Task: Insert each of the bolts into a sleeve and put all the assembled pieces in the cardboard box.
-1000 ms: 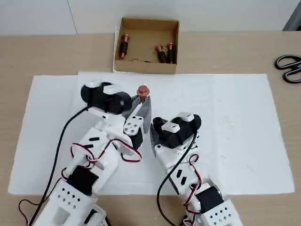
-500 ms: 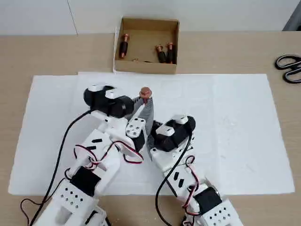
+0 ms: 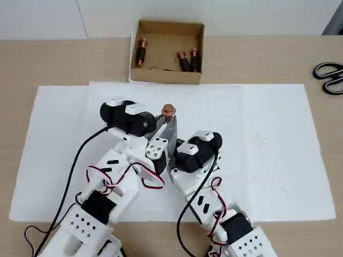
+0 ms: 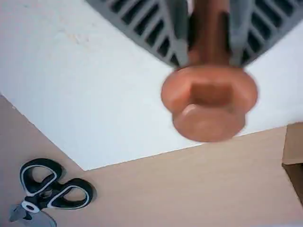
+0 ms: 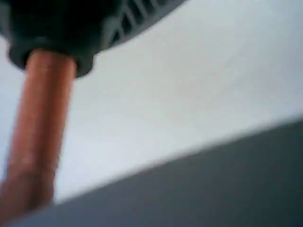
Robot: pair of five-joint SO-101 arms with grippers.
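Copper bolt (image 4: 208, 101), ribbed grey fingers (image 4: 142, 23), black sleeve (image 5: 45, 26)

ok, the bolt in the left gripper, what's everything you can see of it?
The bolt is copper-coloured and looks like metal, with a hex head on a round flange and a round shank. The left gripper is shut on the shank just behind the flange, holding it off the white paper. In the right wrist view, the shank's other end enters a black sleeve.
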